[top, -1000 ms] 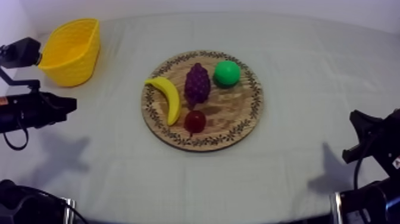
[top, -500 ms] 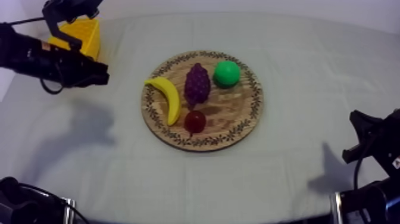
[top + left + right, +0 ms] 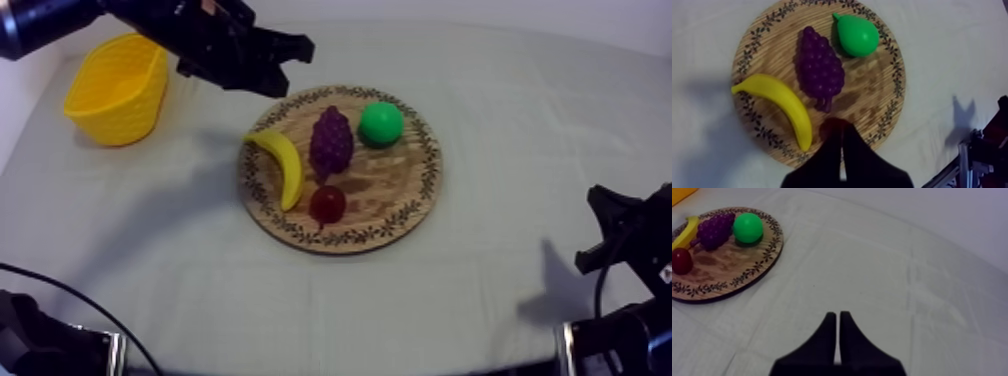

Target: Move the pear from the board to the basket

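Note:
The green pear lies at the far right of the round wooden board, beside the purple grapes. My left gripper hovers over the board's far left rim, well short of the pear. In the left wrist view its fingers lie together as a narrow wedge above the small red fruit, with the pear beyond the grapes. The yellow basket stands at the far left. My right gripper rests low at the right, shut over bare cloth.
A banana lies along the board's left side and the small red fruit sits at its front. From the right wrist, the board with the pear lies off to one side.
My left arm has swung from the table's left edge, up past the basket, to above the board's far left rim. The right arm and the fruit have not moved.

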You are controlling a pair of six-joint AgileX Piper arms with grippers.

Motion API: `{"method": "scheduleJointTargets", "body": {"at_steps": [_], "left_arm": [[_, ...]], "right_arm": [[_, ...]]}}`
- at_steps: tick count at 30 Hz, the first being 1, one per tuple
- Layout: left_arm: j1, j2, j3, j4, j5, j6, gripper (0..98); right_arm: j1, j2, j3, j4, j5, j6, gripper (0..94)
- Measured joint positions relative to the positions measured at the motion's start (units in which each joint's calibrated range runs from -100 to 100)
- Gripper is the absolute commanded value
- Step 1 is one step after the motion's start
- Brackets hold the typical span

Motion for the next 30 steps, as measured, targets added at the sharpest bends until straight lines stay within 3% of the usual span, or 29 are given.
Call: {"method": "scheduleJointTargets", "body": {"at_steps": [11,19,25,30], "left_arm": [[2.3,16.1,-25.4,-1.47,7.4,2.8,0.0],[3.5,24.0,-35.0,-3.12,8.7,4.6,0.3],[4.3,26.7,-38.9,-4.84,11.2,9.5,12.4],[4.4,27.6,-39.5,-4.21,11.9,12.7,29.4]], "right_arm": [[0.0,0.0,0.0,0.0,0.0,-0.1,0.4],[0.0,0.0,0.0,0.0,0.0,-0.1,0.4],[0.0,0.0,0.0,0.0,0.0,-0.1,0.4],[0.0,0.0,0.0,0.0,0.0,-0.1,0.4]]}}
